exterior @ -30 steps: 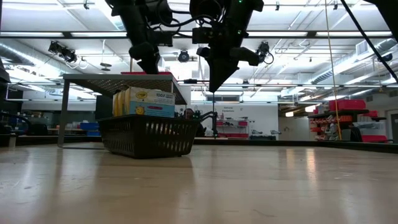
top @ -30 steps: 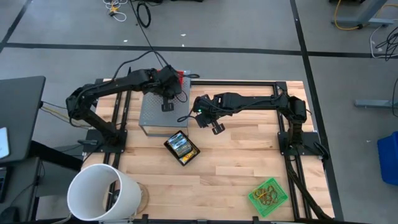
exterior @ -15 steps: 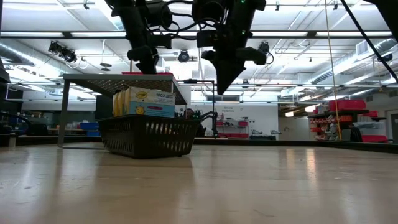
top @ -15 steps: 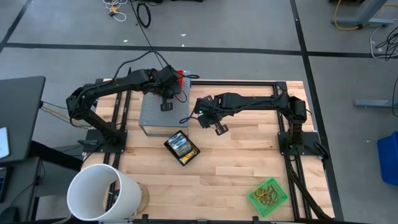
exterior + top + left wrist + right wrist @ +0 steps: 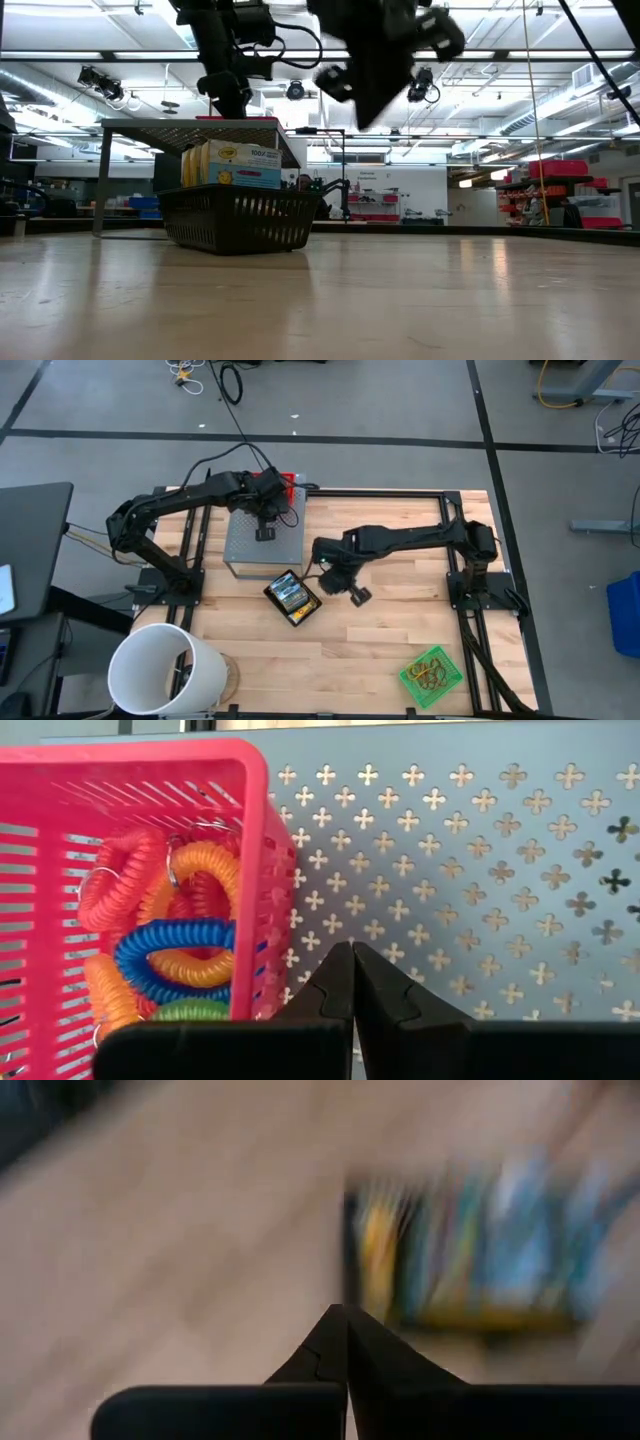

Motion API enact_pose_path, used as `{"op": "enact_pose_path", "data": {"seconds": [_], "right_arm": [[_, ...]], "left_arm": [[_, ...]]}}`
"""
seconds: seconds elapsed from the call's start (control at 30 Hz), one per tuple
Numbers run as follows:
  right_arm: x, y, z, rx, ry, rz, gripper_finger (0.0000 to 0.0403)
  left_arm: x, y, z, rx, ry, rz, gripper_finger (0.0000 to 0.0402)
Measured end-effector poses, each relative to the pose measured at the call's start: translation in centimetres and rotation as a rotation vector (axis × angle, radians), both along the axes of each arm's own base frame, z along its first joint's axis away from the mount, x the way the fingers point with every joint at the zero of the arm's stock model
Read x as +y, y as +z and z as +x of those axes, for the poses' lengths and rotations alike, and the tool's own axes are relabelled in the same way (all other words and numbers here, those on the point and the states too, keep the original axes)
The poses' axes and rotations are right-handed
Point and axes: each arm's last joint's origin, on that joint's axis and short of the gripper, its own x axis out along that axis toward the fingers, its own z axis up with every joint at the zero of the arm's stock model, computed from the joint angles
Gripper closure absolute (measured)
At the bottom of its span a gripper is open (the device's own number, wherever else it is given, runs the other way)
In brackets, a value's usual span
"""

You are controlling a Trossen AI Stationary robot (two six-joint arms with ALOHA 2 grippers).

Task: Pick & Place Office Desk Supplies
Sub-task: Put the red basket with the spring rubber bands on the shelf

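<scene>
A black mesh basket (image 5: 292, 598) on the wooden table holds yellow-and-green crayon boxes (image 5: 232, 165). It sits just in front of a grey perforated metal shelf (image 5: 250, 550). A pink basket (image 5: 150, 840) with coiled orange, blue and green loops (image 5: 170, 950) stands on the shelf's far end. My left gripper (image 5: 264, 532) hangs shut above the shelf top, beside the pink basket. My right gripper (image 5: 355, 594) is shut and points down, in the air to the right of the black basket (image 5: 480, 1260). Its wrist view is blurred.
A large white bucket (image 5: 165, 670) stands at the table's near left corner. A green basket (image 5: 432, 673) with rubber-band loops sits near the near right corner. Bare wood lies between the black basket and the green one.
My right gripper has swung toward the table's near edge and a little to the right, turning as it went, and stays shut. It now hangs beside the black basket instead of off the shelf's right end.
</scene>
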Motion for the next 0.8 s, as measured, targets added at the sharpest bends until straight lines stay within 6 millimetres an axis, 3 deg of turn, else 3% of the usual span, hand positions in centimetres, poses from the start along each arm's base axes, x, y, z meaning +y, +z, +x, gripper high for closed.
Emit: {"op": "enact_pose_path", "data": {"seconds": [0.1,0.27,0.37,0.43,0.67,0.8], "right_arm": [[0.6,1.0,0.7,-0.235,0.084,0.151,0.0402],[0.6,4.7,0.6,-0.679,0.144,0.339,0.0402],[1.4,6.9,-1.4,-0.904,0.163,0.414,0.0403],[1.8,7.4,-3.6,-1.019,0.152,0.411,0.0403],[1.7,3.9,-12.6,-1.207,-0.055,0.352,0.0403],[1.3,1.0,-15.7,-1.175,-0.185,0.327,0.0403]], "left_arm": [[0.1,0.1,0.1,-0.01,-0.005,0.004,0.0401],[0.0,0.1,0.3,-0.045,-0.043,-0.018,0.0401],[0.0,0.2,0.4,-0.048,-0.049,-0.016,0.0401],[0.0,0.2,0.4,-0.048,-0.051,-0.017,0.0401],[0.0,0.1,0.2,-0.03,-0.052,-0.01,0.0401],[-0.1,0.0,0.0,-0.003,-0.034,-0.019,0.0401]]}}
